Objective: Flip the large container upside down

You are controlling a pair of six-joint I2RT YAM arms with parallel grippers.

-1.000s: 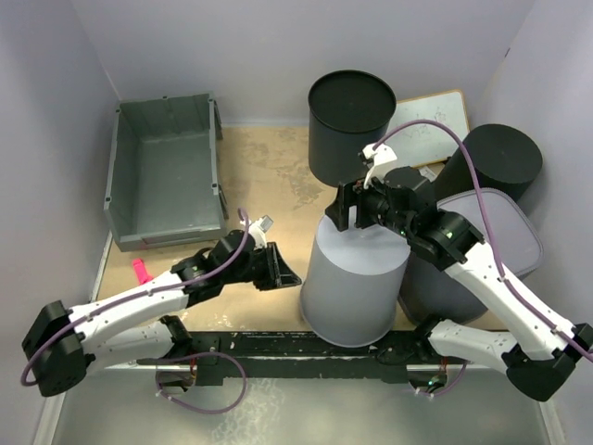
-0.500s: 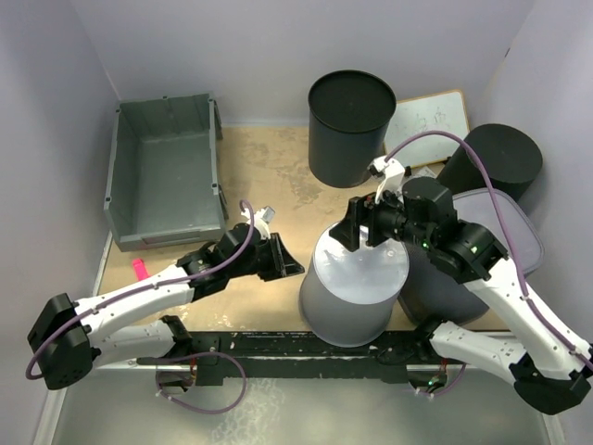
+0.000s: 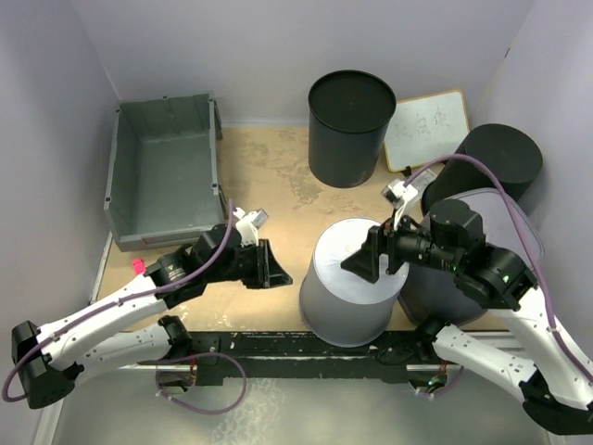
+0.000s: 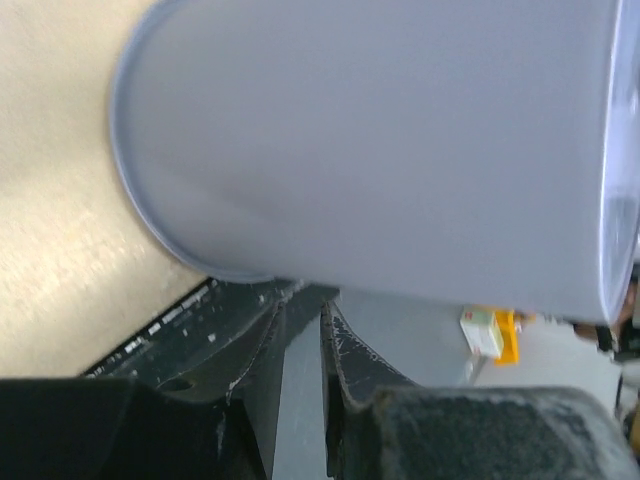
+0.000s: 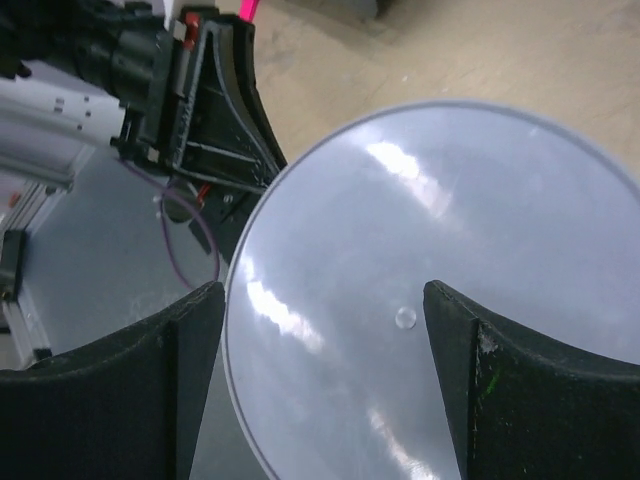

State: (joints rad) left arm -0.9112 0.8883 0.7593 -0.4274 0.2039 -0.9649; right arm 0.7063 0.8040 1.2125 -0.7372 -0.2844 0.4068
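Observation:
A dark grey rectangular crate stands open side up at the far left, against the left wall. Neither gripper touches it. My left gripper (image 3: 275, 267) is to its right and nearer, beside the large container, an upside-down light grey round bin (image 3: 354, 283). In the left wrist view its fingertips (image 4: 300, 300) show only a narrow slit and hold nothing, with the bin's wall (image 4: 380, 150) just ahead. My right gripper (image 3: 371, 262) hovers open and empty over the bin's flat bottom (image 5: 440, 300), its fingers (image 5: 190, 330) spread wide.
A tall dark round bin (image 3: 350, 128) stands open at the back centre. A small whiteboard (image 3: 426, 128) lies beside it. A second dark round container (image 3: 500, 159) and a grey lidded tub (image 3: 514, 246) crowd the right. A pink object (image 3: 139, 267) lies by the crate's near corner.
My right gripper has drawn back toward the near side over the light grey bin. My left arm has pulled slightly left, away from the bin. The crate has not moved.

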